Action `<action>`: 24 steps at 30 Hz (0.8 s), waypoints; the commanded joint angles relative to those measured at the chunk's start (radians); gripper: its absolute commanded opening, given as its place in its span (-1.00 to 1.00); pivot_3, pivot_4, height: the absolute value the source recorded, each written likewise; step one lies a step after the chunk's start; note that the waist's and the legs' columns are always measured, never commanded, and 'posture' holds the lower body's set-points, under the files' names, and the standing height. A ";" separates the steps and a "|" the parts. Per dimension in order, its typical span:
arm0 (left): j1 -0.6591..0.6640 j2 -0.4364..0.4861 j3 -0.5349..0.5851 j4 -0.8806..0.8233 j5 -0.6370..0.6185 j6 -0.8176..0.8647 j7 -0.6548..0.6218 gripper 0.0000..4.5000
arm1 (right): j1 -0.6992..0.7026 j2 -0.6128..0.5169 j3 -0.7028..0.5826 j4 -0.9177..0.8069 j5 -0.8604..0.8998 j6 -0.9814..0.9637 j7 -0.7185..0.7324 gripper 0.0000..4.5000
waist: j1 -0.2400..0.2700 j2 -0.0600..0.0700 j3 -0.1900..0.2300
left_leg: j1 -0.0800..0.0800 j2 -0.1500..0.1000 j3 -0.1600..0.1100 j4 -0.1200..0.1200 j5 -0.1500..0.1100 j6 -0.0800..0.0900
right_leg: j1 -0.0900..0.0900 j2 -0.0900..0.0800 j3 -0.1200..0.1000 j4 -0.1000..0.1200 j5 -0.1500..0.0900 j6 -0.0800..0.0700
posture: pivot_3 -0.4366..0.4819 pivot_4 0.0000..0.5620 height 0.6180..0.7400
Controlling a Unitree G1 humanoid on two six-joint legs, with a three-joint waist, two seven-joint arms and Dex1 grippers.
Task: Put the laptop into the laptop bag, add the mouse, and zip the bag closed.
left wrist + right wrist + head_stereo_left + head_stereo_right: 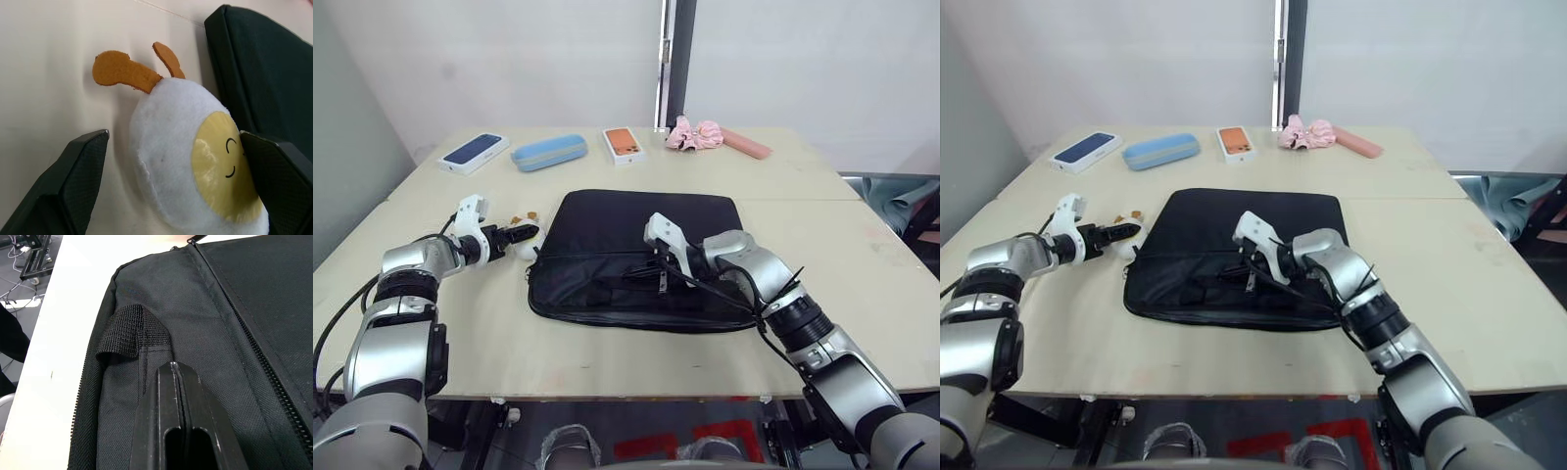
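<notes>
While the black laptop bag [636,259] lies flat in the middle of the pale table [862,264], the two arms reach in from each side. The right claw [177,377] rests on top of the bag near its front edge, with its two black fingers pressed together and nothing between them. A small fabric loop [131,330] sticks up from the bag just beside those fingertips, and a zipper line [254,340] runs across the cloth nearby.

The left claw [521,233] sits just off the bag's left edge, fingers spread wide around a little egg toy [195,156] — white and yellow, with a tiny smile and two orange ears. One finger is on each side of the toy, which lies on the table right next to the bag.

Along the far side sit a phone box with a blue picture [473,152], a long light-blue case [549,152], a phone box with an orange picture [624,144], a pink scrunchie [694,134] and a pink stick-shaped thing [746,144].
</notes>
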 commanded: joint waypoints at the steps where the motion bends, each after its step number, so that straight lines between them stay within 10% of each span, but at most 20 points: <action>1: -0.017 0.000 -0.009 0.045 0.040 -0.028 -0.018 1.00 | 0.032 -0.012 0.018 0.005 -0.016 0.035 -0.024 -0.98 | 0.000 0.000 0.000 | 0.001 0.000 0.000 0.000 0.000 0.000 | 0.000 0.000 0.000 0.000 0.000 0.000 | -0.05 -0.47 1.00; 13: 0.071 0.091 0.029 -0.152 -0.004 0.109 -0.171 -0.93 | 0.050 -0.013 0.002 -0.015 -0.004 0.046 -0.043 -1.00 | -0.003 0.001 0.001 | 0.000 0.000 0.000 -0.003 0.000 -0.001 | 0.000 0.000 -0.001 -0.004 0.000 0.000 | -0.05 -0.47 1.00; 24: 0.430 0.251 0.160 -0.720 -0.219 0.311 -0.352 -0.99 | 0.033 0.006 0.024 0.046 -0.020 0.032 -0.050 -1.00 | -0.018 0.002 0.002 | 0.000 0.001 0.001 -0.009 -0.001 -0.002 | -0.001 0.000 -0.001 -0.007 -0.001 0.000 | -0.05 -0.47 1.00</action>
